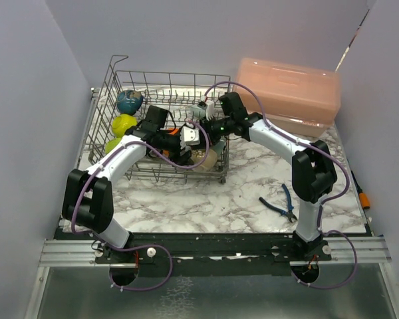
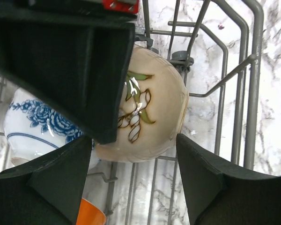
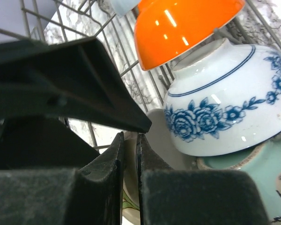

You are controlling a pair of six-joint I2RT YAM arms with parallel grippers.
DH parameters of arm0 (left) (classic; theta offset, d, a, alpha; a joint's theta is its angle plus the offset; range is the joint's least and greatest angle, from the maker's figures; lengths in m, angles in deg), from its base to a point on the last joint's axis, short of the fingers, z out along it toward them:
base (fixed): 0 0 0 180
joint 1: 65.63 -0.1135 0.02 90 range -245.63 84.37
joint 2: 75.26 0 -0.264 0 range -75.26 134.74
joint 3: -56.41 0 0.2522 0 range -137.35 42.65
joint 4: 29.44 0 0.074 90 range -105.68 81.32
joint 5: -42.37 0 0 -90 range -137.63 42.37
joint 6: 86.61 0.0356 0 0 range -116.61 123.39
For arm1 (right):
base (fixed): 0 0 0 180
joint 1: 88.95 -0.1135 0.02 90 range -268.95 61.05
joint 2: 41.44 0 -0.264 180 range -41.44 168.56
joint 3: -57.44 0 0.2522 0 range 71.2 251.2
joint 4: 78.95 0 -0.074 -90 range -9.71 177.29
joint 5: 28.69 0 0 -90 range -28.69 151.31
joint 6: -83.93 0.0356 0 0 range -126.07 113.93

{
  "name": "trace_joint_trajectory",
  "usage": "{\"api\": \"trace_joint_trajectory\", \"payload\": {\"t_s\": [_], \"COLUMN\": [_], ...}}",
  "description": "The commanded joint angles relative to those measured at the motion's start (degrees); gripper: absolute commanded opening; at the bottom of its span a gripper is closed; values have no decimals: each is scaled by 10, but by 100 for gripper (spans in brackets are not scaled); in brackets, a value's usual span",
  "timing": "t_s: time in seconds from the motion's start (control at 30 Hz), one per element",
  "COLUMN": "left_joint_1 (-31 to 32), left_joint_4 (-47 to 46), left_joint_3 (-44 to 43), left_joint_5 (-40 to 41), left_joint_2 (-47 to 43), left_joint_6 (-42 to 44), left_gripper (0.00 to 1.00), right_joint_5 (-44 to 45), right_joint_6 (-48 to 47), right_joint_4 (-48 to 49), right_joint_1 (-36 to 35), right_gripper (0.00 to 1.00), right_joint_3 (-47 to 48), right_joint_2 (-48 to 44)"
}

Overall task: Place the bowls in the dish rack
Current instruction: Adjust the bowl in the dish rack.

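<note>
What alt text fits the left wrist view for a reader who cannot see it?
A beige bowl painted with a leaf sprig lies in the grey wire dish rack, just beyond the open fingers of the left gripper. A blue-patterned white bowl sits to its left, and a dark shape blocks the upper left.

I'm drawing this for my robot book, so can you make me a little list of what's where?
dish rack: grey wire basket, back left of the table
bowls in rack: dark blue bowl, lime-yellow bowl, orange bowl, blue-flowered white bowl, beige bowl
left gripper: open, the beige bowl right in front of it
right gripper: pinched almost shut on the beige bowl's rim
outside rack: pink box, pliers
</note>
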State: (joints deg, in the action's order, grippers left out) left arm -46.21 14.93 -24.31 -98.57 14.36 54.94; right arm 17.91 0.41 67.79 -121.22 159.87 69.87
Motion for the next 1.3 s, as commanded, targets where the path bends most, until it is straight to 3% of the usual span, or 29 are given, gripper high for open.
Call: {"api": "trace_joint_trajectory", "payload": {"t_s": [0.0, 0.17, 0.47, 0.63, 0.8, 1.0, 1.27], "left_joint_1": [36, 58, 65, 66, 67, 67, 67], "left_joint_4": [8, -25, -25, -24, -24, -24, -27], "left_joint_3": [14, 30, 49, 61, 58, 45, 29], "left_joint_5": [80, 110, 39, 22, 57, 59, 53], "left_joint_2": [-22, -14, -17, -11, -7, -2, 6], "left_joint_6": [56, 41, 55, 51, 38, 21, -9], "left_gripper": [74, 82, 83, 83, 80, 77, 65], "right_joint_5": [118, 138, 164, 178, 187, 203, 159], "right_joint_6": [14, 11, 4, -3, -18, -42, -133], "right_joint_4": [-50, -54, -67, -75, -77, -88, -91], "right_joint_1": [15, 15, 15, 15, 15, 15, 0], "right_gripper": [4, 10, 19, 35, 57, 73, 78], "right_joint_3": [-17, -20, -17, -18, -26, -50, -107], "right_joint_2": [27, 22, 15, -5, -56, -115, -164]}}
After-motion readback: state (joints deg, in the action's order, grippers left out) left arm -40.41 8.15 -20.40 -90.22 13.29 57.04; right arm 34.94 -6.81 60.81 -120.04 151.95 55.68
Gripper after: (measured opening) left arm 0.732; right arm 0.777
